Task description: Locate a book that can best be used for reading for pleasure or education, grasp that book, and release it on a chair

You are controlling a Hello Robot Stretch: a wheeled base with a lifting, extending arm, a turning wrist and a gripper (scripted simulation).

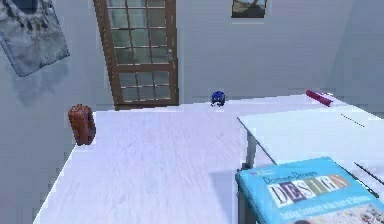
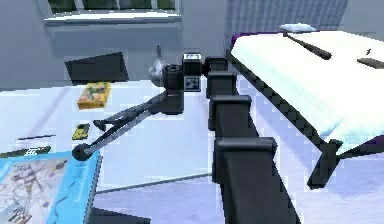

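A large book with a light-blue cover (image 1: 310, 195) lies on the near part of the white table (image 1: 160, 150). In the arm side view this blue book (image 2: 40, 185) is at the bottom left. A smaller yellow book (image 2: 95, 95) lies farther out on the table (image 2: 150, 150). The dark arm (image 2: 240, 150) rises from the bottom edge to two white marked squares (image 2: 190, 75). The gripper (image 2: 88, 141) slants down to the left, and its thin fingers (image 2: 120, 120) end at the tabletop near the blue book's corner. I cannot tell whether it holds anything. A dark chair back (image 2: 95, 68) stands beyond the table.
On the floor beyond the table are a brown-red object (image 1: 82, 122), a small blue object (image 1: 216, 97) and a pink-red item (image 1: 320, 98); on the table is a small dark thing (image 2: 80, 130). The white table stands at the right. A glazed door (image 1: 140, 50) stands ahead. A white bed (image 2: 300, 70) lies at the arm side view's right.
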